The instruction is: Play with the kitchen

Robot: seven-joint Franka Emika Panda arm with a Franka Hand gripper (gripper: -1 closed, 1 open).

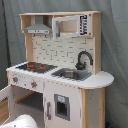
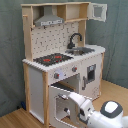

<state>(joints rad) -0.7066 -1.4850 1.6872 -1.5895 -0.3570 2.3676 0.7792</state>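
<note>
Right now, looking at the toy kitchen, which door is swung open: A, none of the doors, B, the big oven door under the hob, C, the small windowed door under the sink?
B: in the second exterior view the oven door below the hob of the kitchen hangs open beside the robot arm, while the small windowed door under the sink sits flush and closed.

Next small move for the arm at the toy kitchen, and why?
Probably ease the arm toward the open oven door, which already hangs swung out below the hob. The arm reaches to that door panel; the gripper's contact isn't visible, so go slowly.
</note>
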